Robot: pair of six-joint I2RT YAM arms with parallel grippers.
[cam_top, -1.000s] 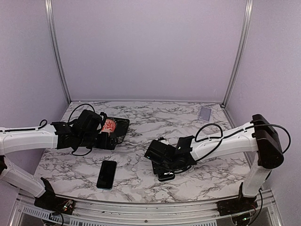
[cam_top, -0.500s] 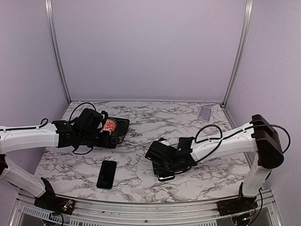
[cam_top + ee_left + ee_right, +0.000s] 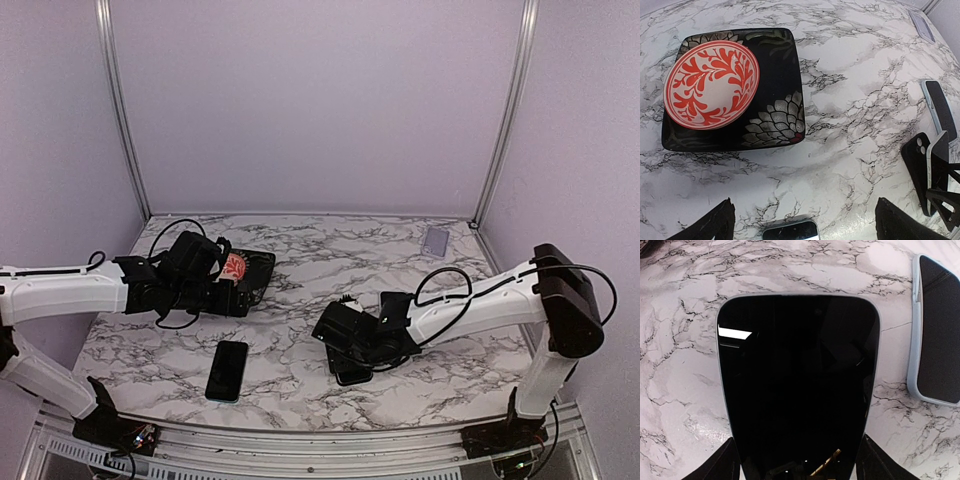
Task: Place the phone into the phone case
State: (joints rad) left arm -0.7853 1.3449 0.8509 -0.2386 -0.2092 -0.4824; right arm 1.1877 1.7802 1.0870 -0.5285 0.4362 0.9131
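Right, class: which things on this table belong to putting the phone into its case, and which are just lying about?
For the job:
phone, held in the right gripper
black phone case

Lying about:
black plate
red-patterned bowl
second phone
light-blue-rimmed slab, phone or case unclear
small clear piece

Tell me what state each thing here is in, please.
right gripper: shut on the phone.
phone: held, screen dark.
left gripper: open, empty.
second phone: flat on table, screen dark.
black case: lying on table, looks empty.
blue-rimmed item: lying flat, untouched.
bowl: upright on black plate, empty.
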